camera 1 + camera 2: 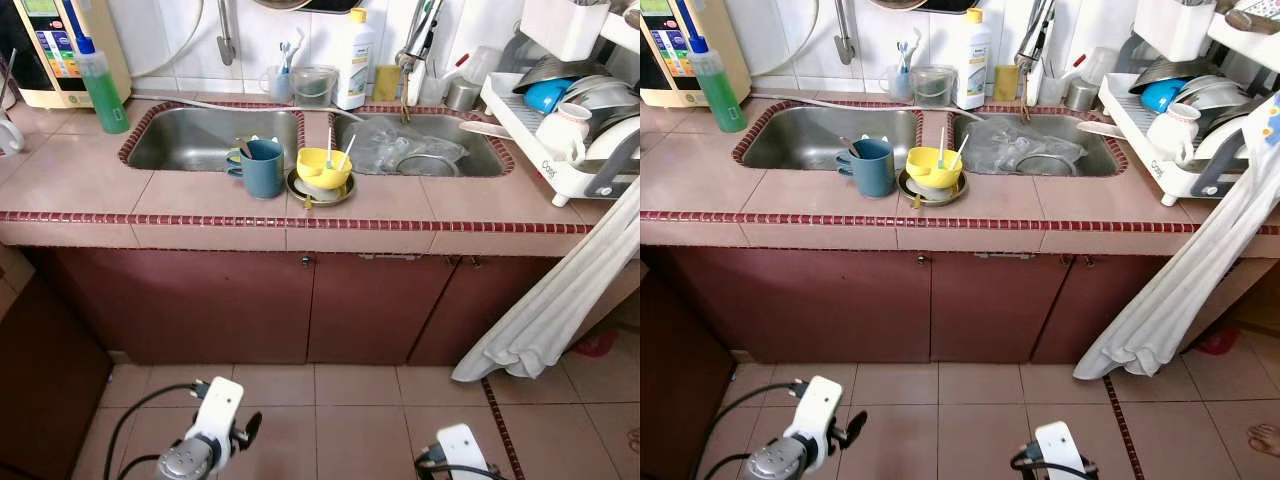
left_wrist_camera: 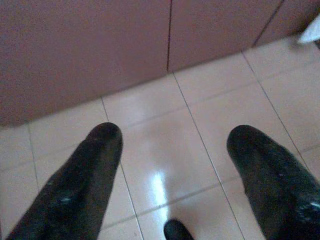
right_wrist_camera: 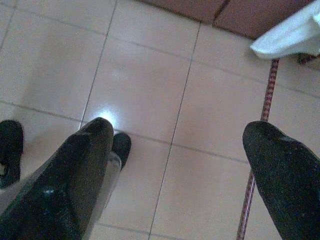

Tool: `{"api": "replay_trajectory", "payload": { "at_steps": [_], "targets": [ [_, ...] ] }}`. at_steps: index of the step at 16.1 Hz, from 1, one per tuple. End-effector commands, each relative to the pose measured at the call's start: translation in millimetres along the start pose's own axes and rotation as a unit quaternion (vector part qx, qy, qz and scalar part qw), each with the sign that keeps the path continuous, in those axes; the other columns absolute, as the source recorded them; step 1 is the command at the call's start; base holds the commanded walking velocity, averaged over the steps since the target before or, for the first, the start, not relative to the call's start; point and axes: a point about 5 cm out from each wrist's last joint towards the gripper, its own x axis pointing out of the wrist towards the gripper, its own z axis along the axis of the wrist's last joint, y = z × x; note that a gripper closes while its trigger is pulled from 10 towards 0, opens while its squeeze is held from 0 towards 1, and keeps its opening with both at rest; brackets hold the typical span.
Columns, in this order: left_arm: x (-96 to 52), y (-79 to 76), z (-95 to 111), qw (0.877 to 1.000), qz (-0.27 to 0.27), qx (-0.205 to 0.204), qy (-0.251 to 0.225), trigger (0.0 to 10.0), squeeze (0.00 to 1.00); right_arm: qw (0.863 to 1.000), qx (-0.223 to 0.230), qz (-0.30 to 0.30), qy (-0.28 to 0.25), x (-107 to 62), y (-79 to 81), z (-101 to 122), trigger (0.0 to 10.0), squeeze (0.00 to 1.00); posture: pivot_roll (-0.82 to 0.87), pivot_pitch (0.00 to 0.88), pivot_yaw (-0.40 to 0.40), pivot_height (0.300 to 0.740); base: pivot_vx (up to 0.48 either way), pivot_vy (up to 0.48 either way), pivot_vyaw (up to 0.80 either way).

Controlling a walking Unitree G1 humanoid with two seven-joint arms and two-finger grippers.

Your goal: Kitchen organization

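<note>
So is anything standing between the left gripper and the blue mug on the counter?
No object blocks it. The left gripper hangs low over the floor tiles, open, facing the cabinet doors. The blue mug stands on the counter's front strip, beside the yellow bowl. The raised tiled edge is the only thing to clear.
</note>
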Motion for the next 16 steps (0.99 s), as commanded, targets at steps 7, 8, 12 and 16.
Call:
{"api": "replay_trajectory", "payload": {
  "at_steps": [7,8,12,16],
  "targets": [
    [7.8,17.6,52,0.993,0.025,-0.016,-0.116,10.0,1.00,0.990,-0.007,-0.026,-0.141,3.7,-19.6,57,10.0,0.00,-0.04,0.000,-0.002,0.740,0.000,0.000,0.00],
    [10.2,17.6,62,0.991,0.032,-0.013,-0.131,10.0,1.00,0.985,0.002,-0.029,-0.171,3.9,-22.3,72,10.0,0.00,-0.04,0.000,-0.003,0.740,0.000,0.000,0.00],
    [13.8,12.3,104,0.975,0.047,0.025,-0.215,10.0,0.00,0.961,0.062,-0.057,-0.263,1.4,-32.7,119,10.0,0.00,-0.03,0.000,-0.014,0.740,0.000,0.000,0.00],
    [7.0,20.3,128,0.959,0.032,-0.007,-0.282,10.0,0.00,0.935,0.119,-0.026,-0.333,-4.5,-34.3,150,10.0,0.00,-0.02,0.000,-0.026,0.740,0.000,0.000,0.00]
  ]
}}
